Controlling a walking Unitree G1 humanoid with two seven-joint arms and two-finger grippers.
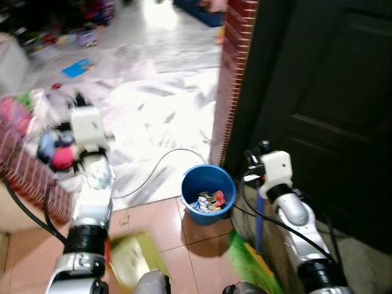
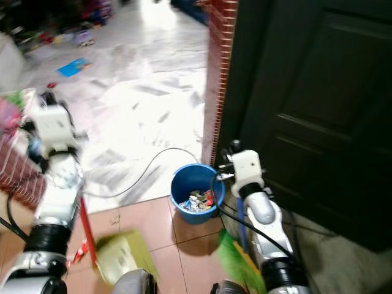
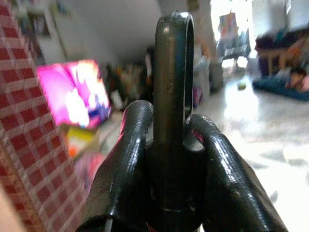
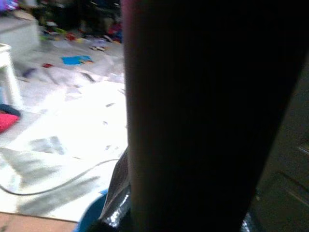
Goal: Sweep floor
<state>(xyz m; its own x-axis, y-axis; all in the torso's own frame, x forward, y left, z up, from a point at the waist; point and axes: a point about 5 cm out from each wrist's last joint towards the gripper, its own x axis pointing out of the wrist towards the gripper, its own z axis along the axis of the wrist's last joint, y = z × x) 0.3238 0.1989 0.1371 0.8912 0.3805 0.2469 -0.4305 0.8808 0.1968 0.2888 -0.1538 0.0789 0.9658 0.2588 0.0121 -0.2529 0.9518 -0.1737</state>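
My left gripper is shut on the black looped top of the dustpan handle, one finger on each side. The red handle runs down to the yellow-green dustpan, which rests on the tan tiles at my left foot. My right gripper is shut on the blue broom handle, which looks like a dark pole in the right wrist view. The green bristles touch the floor by the door. Between the arms stands a blue bucket with small litter in it.
A red brick pillar and a dark door rise on the right. A grey cable loops across the white marble floor. Another red brick pillar stands at the left. Farther off lie a blue sheet and scattered toys.
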